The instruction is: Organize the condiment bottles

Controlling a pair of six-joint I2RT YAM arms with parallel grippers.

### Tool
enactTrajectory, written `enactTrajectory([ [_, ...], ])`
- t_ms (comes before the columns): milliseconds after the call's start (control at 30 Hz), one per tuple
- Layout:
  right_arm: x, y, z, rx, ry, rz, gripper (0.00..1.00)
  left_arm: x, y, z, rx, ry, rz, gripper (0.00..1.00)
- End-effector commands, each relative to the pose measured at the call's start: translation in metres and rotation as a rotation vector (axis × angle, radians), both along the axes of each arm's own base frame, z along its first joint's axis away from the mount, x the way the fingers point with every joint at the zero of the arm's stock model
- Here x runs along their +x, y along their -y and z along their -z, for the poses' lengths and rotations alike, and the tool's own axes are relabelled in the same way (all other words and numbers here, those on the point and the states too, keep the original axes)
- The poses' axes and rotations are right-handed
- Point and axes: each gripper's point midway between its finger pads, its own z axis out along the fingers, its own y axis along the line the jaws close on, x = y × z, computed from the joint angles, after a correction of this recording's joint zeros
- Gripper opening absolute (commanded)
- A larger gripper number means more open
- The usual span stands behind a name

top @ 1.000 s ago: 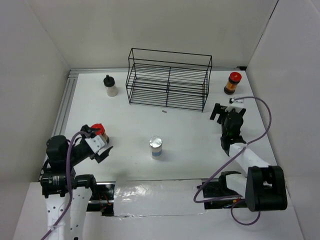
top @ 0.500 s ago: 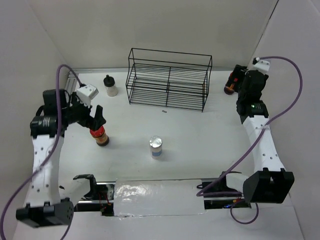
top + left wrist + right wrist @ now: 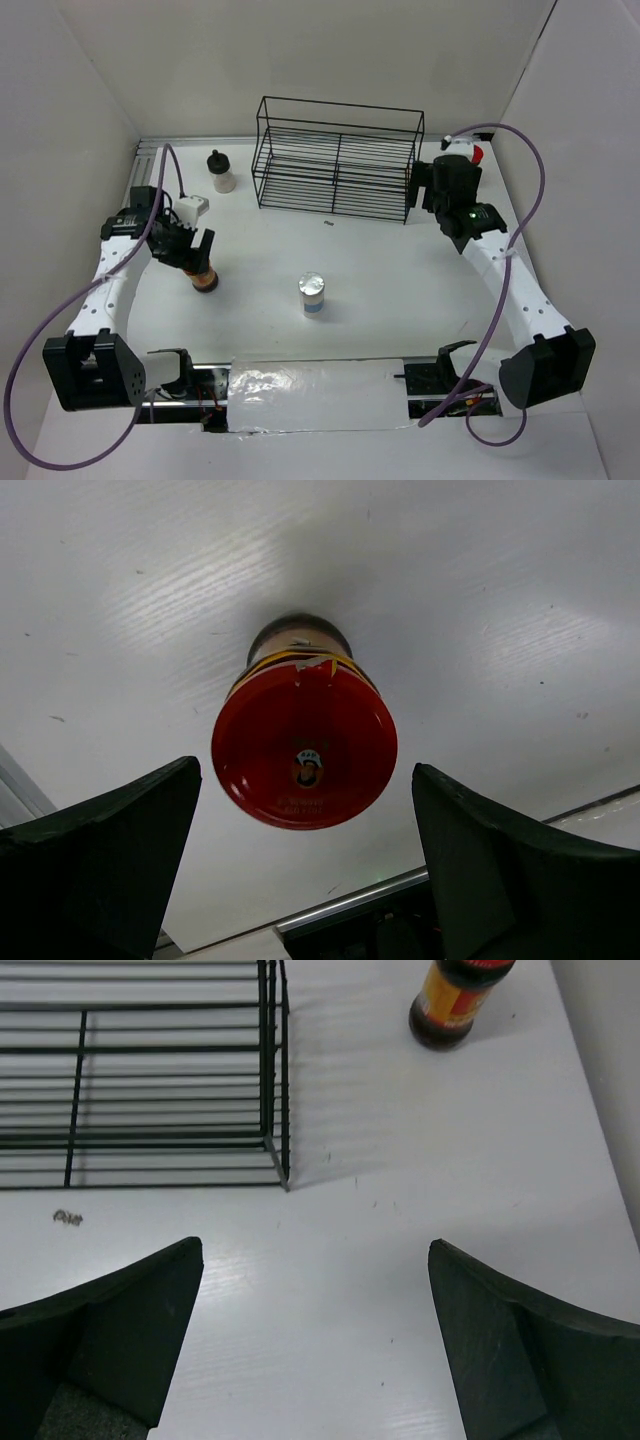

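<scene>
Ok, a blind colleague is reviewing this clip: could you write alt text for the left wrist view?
Seen from above, a dark-brown jar with a red lid and yellow label stands on the white table, centred between the left gripper's two open dark fingers, with a clear gap on each side.

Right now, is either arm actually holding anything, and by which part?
Nothing is held. The left jaws stand open either side of the red-lidded jar, gaps showing on both sides; the right jaws are open over the table.
</scene>
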Motion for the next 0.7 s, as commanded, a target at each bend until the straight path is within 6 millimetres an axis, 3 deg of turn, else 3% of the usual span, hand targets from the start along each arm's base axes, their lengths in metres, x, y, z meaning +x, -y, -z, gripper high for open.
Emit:
enactTrajectory([
  [0, -0.012, -0.004, 0.006, 0.011, -0.02, 0.015, 1.0, 0.002, -0.001, 0.02, 0.03, -0.025, -0.001, 0.99],
  [133, -0.013, -0.017, 0.019, 0.047, -0.046, -0.016, 1.0, 0.005, -0.003, 0.04, 0.041, -0.045, -0.012, 0.99],
  [333, -0.016, -0.035, 0.033, 0.054, -0.088, -0.05, 1.0, 0.012, 0.003, 0.043, 0.002, -0.034, -0.021, 0.98],
  [600, -0.016, -0.043, 0.034, 0.022, -0.09, -0.055, 1.0, 0.009, 0.003, 0.034, 0.008, -0.008, -0.015, 0.62],
  [633, -0.016, -0.044, 0.034, 0.02, -0.093, -0.056, 1.0, 0.01, 0.002, 0.032, 0.01, -0.007, -0.017, 0.56],
  [667, -0.015, -0.045, 0.034, 0.018, -0.092, -0.057, 1.0, 0.007, 0.002, 0.031, 0.012, -0.018, -0.014, 0.42],
])
